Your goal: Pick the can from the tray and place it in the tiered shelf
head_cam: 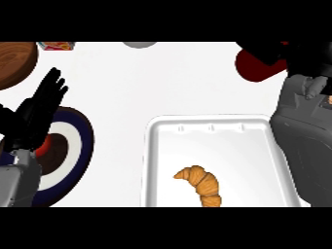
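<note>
While clasped by the right hand [308,58], dark red can [254,68] clear of the white tray [154,160], above the counter [161,82] just beyond the tray's far right corner.

At right, grey right forearm [312,146] along the tray's right side, with black fingers curled round the can's upper right part and hiding some of it. On the tray, near its front edge, a croissant [201,184]. At left, left hand [35,112] released, fingers straight and pointing up, over a plate [82,141] ringed in blue, white and red. At top left, wooden bowl [7,63]. Along the top edge, a small red-and-yellow box [57,45] and a grey round object [139,44], both cut off. Beside the right forearm, a sliver of orange, too little to identify.
</note>
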### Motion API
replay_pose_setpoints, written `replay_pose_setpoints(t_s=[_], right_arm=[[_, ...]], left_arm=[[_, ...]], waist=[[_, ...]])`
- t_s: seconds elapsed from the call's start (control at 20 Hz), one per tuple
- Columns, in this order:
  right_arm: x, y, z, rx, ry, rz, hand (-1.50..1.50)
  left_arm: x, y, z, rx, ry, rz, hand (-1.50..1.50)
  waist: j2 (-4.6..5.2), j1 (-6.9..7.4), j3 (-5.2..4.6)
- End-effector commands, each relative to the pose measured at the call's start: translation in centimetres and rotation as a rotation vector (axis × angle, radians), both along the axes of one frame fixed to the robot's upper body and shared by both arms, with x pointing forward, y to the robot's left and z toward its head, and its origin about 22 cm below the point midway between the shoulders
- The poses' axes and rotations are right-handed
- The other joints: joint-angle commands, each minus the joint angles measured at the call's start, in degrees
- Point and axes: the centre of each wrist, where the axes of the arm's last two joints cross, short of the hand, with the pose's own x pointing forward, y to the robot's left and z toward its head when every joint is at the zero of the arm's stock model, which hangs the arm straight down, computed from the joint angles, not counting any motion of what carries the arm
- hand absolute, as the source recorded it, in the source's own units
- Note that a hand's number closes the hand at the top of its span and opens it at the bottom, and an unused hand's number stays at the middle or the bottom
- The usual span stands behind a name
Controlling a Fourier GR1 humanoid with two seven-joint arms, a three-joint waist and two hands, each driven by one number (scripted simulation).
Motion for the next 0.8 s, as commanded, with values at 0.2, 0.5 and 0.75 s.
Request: replay_pose_setpoints(t_s=[0.2, 0.5, 0.75], right_arm=[[-0.1, -7.8, 1.7, 0.032, 0.084, -0.196, 1.50], [-0.8, -14.4, 1.2, 0.114, 0.009, -0.247, 1.50], [-2.3, -17.9, -1.2, 0.115, 0.020, -0.286, 1.50]], left_arm=[[0.3, 0.7, -0.6, 0.005, 0.004, 0.010, 0.00], [0.2, 0.4, -0.7, -0.006, -0.024, -0.003, 0.00], [-0.1, 0.8, 0.3, 0.015, -0.013, 0.005, 0.00]], waist=[[0.15, 0.03, 0.02], [0.25, 0.35, 0.03], [0.21, 0.46, 0.04]])
